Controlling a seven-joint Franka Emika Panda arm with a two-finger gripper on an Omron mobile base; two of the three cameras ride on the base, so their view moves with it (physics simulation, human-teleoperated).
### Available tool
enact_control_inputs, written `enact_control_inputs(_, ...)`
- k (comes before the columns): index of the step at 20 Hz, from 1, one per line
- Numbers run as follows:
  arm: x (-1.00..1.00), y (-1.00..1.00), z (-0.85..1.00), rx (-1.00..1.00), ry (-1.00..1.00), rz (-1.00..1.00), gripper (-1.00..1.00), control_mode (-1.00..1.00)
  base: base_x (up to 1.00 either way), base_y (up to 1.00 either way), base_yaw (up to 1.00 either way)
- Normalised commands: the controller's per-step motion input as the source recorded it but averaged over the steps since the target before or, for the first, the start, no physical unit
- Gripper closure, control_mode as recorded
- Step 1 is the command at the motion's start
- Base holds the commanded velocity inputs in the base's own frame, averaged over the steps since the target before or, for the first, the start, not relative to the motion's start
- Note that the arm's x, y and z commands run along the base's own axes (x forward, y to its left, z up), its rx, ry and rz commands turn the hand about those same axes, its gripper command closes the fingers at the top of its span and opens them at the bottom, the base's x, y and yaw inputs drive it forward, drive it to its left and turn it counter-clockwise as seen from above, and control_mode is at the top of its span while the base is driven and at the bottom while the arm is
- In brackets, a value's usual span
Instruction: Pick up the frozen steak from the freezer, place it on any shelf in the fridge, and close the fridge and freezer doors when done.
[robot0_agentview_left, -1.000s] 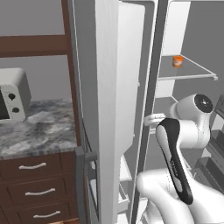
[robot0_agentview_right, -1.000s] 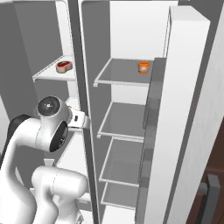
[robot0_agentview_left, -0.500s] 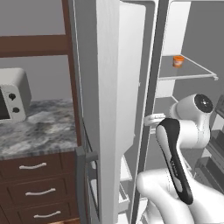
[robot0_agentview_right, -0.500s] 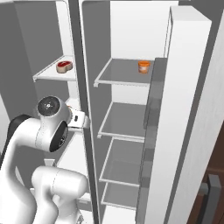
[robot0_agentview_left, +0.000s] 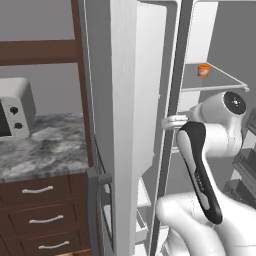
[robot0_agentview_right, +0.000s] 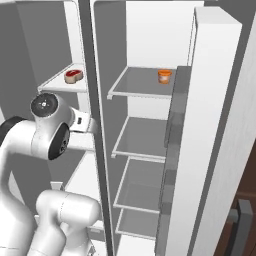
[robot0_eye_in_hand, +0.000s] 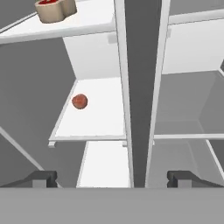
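Observation:
The frozen steak (robot0_agentview_right: 73, 76), red in a tan tray, lies on an upper shelf of the freezer (robot0_agentview_right: 60, 88); in the hand view the steak (robot0_eye_in_hand: 54, 8) is at the top left, well above my gripper. My gripper (robot0_eye_in_hand: 111, 178) is open and empty, and faces the grey divider (robot0_eye_in_hand: 140, 87) between the freezer (robot0_eye_in_hand: 100, 118) and the fridge (robot0_eye_in_hand: 188, 105). The fridge (robot0_agentview_right: 145, 135) has broad grey shelves. The freezer door (robot0_agentview_left: 125, 100) and the fridge door (robot0_agentview_right: 220, 125) both stand open.
A small red round thing (robot0_eye_in_hand: 79, 101) lies on the freezer shelf ahead of my hand. An orange cup (robot0_agentview_right: 164, 76) stands on the fridge's top shelf. Dark bins (robot0_agentview_right: 175, 125) line the fridge door. A microwave (robot0_agentview_left: 12, 112) sits on the marble counter (robot0_agentview_left: 45, 150) left of the unit.

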Motion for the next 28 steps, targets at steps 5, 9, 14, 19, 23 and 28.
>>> enact_control_inputs(5,-0.02,0.00,0.72,0.19,0.02,-0.05,-1.00,-1.00,0.00,0.00,0.00)
enact_control_inputs(9,0.00,0.16,0.40,0.19,0.01,-0.10,-1.00,-1.00,0.00,0.00,0.00)
enact_control_inputs(14,0.02,0.44,0.27,0.02,0.02,-0.13,-1.00,-1.00,0.00,0.00,0.00)
enact_control_inputs(19,0.00,0.16,0.04,0.00,0.00,-0.04,-1.00,-1.00,0.00,0.00,0.00)
enact_control_inputs(23,0.24,0.45,0.00,0.00,0.00,0.00,-1.00,-1.00,0.00,0.00,0.00)
enact_control_inputs(28,0.54,0.52,0.00,0.00,0.00,0.00,-1.00,-1.00,0.00,0.00,0.00)
